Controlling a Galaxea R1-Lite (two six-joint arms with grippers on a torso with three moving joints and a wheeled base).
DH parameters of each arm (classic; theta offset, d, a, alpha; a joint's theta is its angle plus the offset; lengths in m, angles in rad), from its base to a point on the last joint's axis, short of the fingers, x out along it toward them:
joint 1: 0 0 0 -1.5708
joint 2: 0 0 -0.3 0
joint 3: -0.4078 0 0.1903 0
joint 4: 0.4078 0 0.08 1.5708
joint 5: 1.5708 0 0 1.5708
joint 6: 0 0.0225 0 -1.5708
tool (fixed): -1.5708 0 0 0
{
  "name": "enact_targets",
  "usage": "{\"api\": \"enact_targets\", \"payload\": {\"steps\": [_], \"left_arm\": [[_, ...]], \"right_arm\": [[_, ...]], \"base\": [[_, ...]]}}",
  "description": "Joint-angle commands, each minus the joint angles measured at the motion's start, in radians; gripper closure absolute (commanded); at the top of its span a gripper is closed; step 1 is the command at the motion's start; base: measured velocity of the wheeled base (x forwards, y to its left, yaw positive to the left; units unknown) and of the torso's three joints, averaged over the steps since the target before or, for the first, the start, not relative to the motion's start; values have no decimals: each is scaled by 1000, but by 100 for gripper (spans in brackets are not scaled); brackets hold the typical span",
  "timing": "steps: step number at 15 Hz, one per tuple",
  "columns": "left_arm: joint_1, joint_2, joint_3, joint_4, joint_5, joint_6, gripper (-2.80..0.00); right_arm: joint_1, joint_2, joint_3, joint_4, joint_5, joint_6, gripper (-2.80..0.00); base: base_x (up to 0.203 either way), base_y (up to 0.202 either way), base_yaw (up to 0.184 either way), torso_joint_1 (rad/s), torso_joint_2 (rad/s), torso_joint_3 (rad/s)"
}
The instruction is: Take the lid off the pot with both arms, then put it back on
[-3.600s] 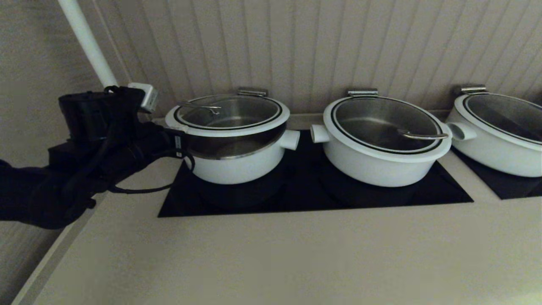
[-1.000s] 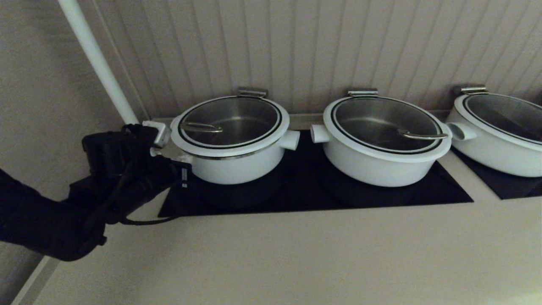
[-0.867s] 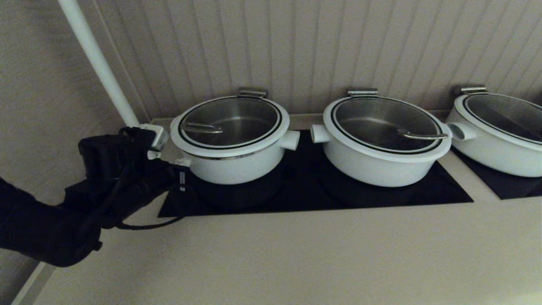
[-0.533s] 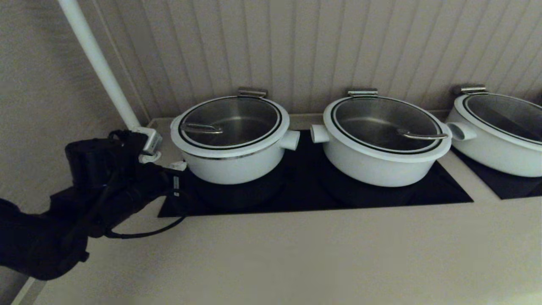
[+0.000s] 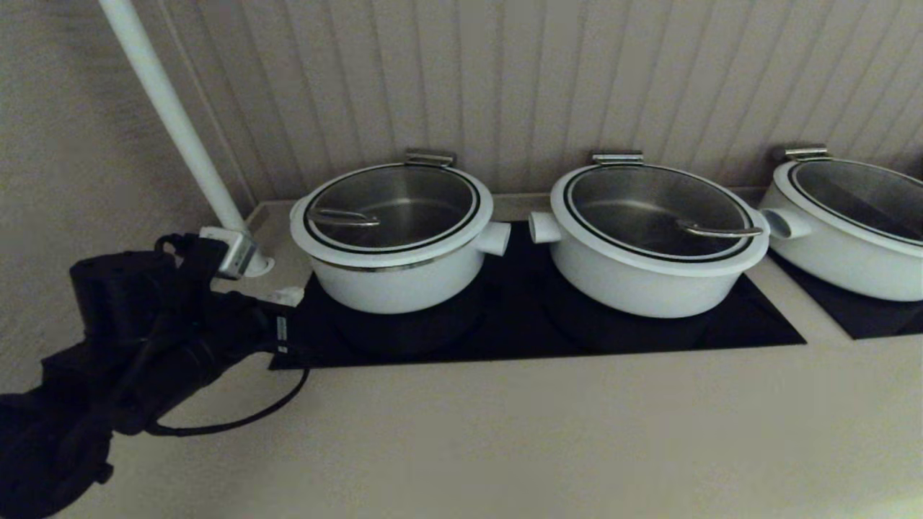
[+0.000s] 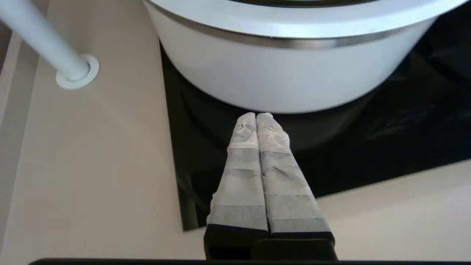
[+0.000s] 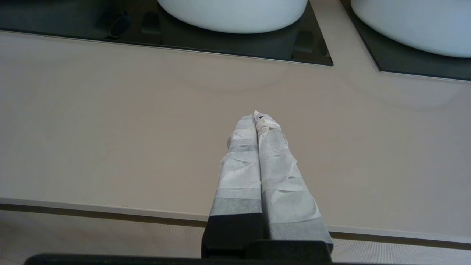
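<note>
Now the left end effector [image 6: 256, 117] is sitting clenched and empty, low over the black cooktop [image 6: 368, 140], tips just short of the pot [image 5: 400, 277] wall. Judging by the seated lid [image 5: 393, 213], the step in hand is clearing away; pulling back and down is avoiding a bump. Lid is lying flat, loop handle [image 5: 342, 216] toward the pot's left side, running left-right. Right end effector [image 7: 257, 117] is also clenched, parked over the bare table [image 7: 110, 121].

right claw [image 7: 256, 115]: out of head view, seen only from its own wrist cam
third pot [image 5: 851, 227]: cut by head view's right edge
the pot [image 6: 287, 70]: top cropped in left wrist view
left arm [image 5: 86, 375]: runs off frame edge
</note>
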Motion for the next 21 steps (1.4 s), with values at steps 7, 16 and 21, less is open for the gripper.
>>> {"api": "enact_targets", "payload": {"steps": [7, 16, 21], "left_arm": [[29, -111, 118, -46, 13, -15, 0], [31, -305, 288, -46, 13, -5, 0], [46, -522, 479, -16, 10, -6, 0]], "right_arm": [[0, 0, 0, -1, 1, -1, 0], [0, 1, 0, 0, 1, -1, 0], [0, 0, 0, 1, 1, -1, 0]], "base": [[0, 0, 0, 0, 0, 0], [0, 0, 0, 0, 0, 0], [0, 0, 0, 0, 0, 0]]}}
